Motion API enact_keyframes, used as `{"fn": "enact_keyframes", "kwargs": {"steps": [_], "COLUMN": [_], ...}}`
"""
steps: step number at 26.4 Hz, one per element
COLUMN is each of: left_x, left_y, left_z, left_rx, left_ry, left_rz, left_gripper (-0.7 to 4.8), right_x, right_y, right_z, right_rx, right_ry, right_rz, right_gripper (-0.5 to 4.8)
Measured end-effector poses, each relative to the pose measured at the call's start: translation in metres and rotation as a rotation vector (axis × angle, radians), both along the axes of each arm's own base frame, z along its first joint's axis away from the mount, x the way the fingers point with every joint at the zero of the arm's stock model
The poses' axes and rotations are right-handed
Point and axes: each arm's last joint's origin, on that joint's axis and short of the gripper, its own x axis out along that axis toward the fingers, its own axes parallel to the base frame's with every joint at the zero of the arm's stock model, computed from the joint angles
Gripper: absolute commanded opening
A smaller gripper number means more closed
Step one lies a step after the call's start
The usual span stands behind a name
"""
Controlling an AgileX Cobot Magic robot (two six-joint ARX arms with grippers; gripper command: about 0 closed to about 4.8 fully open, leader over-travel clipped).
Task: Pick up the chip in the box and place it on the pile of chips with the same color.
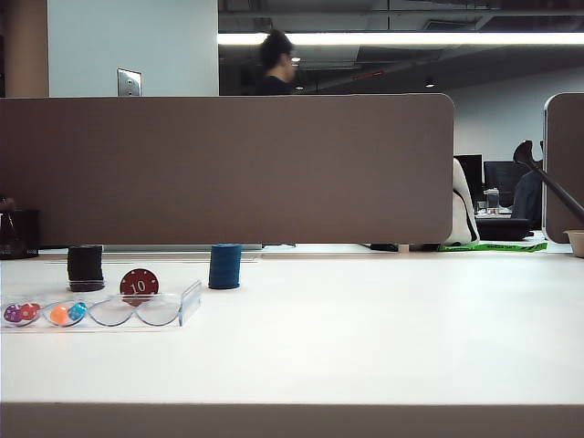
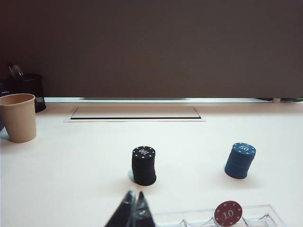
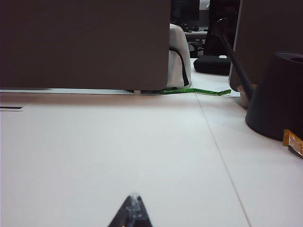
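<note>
Red chip (image 1: pixel 139 284) stands in the box (image 1: pixel 187 304); left gripper (image 2: pixel 134 210) and right gripper (image 3: pixel 132 210) fingers pressed together, cropped.

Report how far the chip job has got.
Nothing looks done: the red chip stands in the box. Nothing is in hand; the left tool sits shut short of the box, the right tool shut over bare table. Left: grasp and place; only black and blue stacks show.

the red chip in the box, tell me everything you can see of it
The chip is a round, dark red disc with pale edge marks and a white "10" on its face. It stands on edge, upright, in the clear plastic box, third scalloped compartment from the dice end, face toward the exterior camera. Only the box touches it; neither gripper is near.
</note>
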Motion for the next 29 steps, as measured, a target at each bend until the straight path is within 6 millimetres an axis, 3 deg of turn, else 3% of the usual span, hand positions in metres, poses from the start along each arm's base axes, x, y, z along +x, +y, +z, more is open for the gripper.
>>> {"fn": "enact_keyframes", "kwargs": {"steps": [15,22,29], "left_x": [0.000,-0.012,-0.026], "left_y": [0.000,0.002,0.003], "left_z": [0.001,0.035,0.057], "left_rx": [0.000,-0.001,0.047], "left_ry": [-0.003,0.033,0.121], "left_rz": [0.000,0.073,0.098], "left_gripper": [-0.06,-0.06,-0.06], "right_x": [0.000,-0.011,-0.004], "right_y": [0.000,0.000,0.004], "right_z": [0.001,0.041,0.062], "right_rx": [-0.003,-0.007,-0.013], "right_ry": [-0.002,-0.063,0.097], "right_rz": [-0.001,0.000,0.122], "right_gripper": [-0.06,-0.06,-0.06]}}
